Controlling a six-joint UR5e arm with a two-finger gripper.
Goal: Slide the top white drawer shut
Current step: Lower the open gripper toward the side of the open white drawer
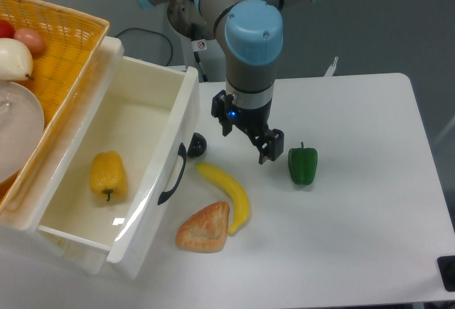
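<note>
**Top drawer stands open; tool not yet on it**

Fixed camera: The top white drawer [153, 121] is pulled well out of the cabinet at the left of the table [370, 238], its deep white box fully exposed from above. A yellow pepper [108, 176] lies on its floor. The black curved handle [173, 176] on the drawer front faces right, toward the open table. Behind and above the drawer, on the cabinet top, sits a yellow wicker basket [64, 46].

As far as the task goes, nothing shows as done: the drawer is open by most of its depth, and the whole closing push is left.

The tool [245, 135] hangs over the table to the right of the drawer front, near it but apart, with no contact visible. It holds nothing. Its black fingers are seen steeply from above, one by the banana and one by the green pepper, so they look spread rather than pinched, though how wide is hard to judge.

Just beside the drawer front lie a banana [229, 192] and a piece of bread [205, 229]; a green pepper [303, 165] sits further right. A small black round object [197, 143] rests close to the handle.

My reading is that the tool must come left to meet the drawer front and push leftward.
</note>
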